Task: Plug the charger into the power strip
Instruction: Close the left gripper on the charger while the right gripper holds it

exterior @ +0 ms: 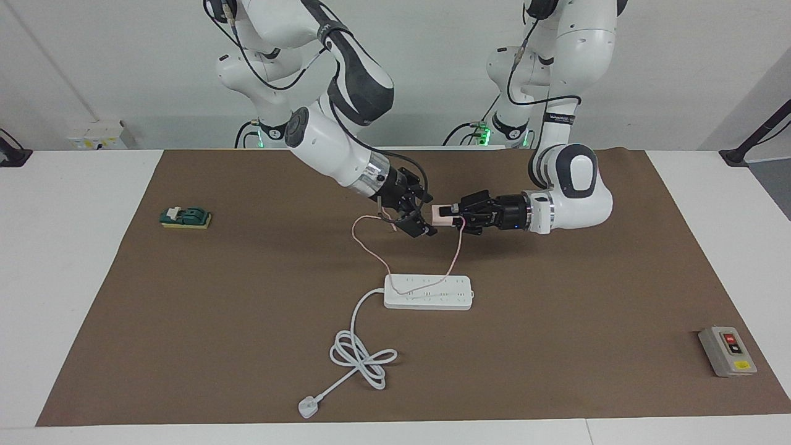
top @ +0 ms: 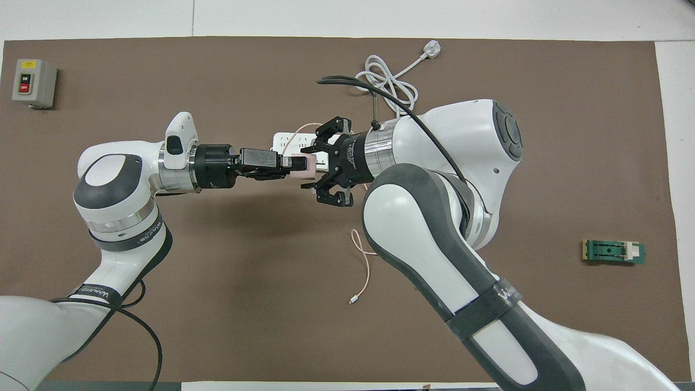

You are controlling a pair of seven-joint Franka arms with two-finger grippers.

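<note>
- Both arms meet in mid-air over the brown mat [exterior: 556, 346], on the half of it away from the robots, with the handover point in the middle of the table.
- The power strip [exterior: 429, 292] lies flat on the mat below them, farther from the robots, its thick white cord [exterior: 358, 352] coiled farther out again.
- The left gripper [exterior: 456, 217] is clamped on the charger [exterior: 441, 214], holding the pale pink cube level and off the table.
- The right gripper [exterior: 419, 224] sits just beside the cube with its fingers spread apart, clear of it in the facing view; it grips nothing.
- The charger's thin pink cable [exterior: 455, 250] hangs down from the cube, drapes across the top of the strip, then loops back toward the robots.
- Risk one: that cable lies over the sockets, so it could be pinched under the plug on the way down.
- Risk two: the cable's loop runs right by the right gripper, so a careless retreat could catch it and tug the cube askew in the left's hold.
- Risk three: prongs can't be made out, so the cube's orientation may need correcting before insertion.
</note>
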